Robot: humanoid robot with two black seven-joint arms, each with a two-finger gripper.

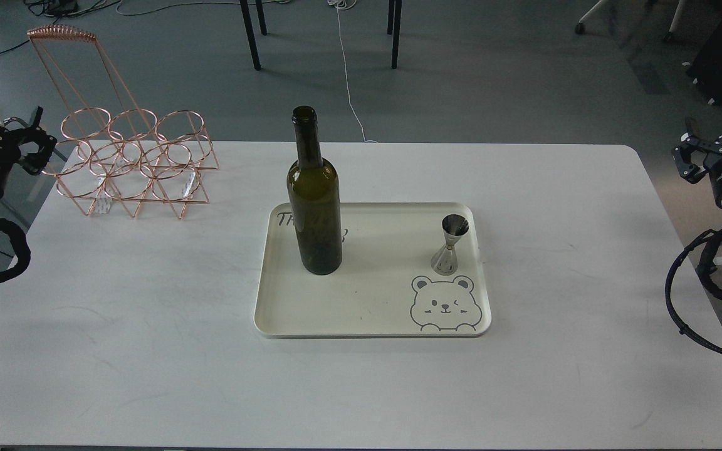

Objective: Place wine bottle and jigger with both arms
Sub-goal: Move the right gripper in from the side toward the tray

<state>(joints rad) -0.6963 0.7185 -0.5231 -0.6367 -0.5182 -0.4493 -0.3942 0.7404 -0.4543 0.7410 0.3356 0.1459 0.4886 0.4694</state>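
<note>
One wine bottle [314, 207] and one jigger [450, 245] stand upright on one cream tray [311, 322] at the tabletop [148, 351] centre, apparently already placed. One copper wire rack [132, 160] occupies the far left corner. Left claw [36, 145] and right claw [696, 153] sit off the side edges, both open, holding nothing

Dark handwritten lettering runs along the far left corner of the cream tray [373, 329]; only "TH" can be read, the remainder hidden behind the wine bottle [314, 207]. A line drawing of a winking bear [444, 304] marks the tray's near right corner. No other legible text appears.
</note>
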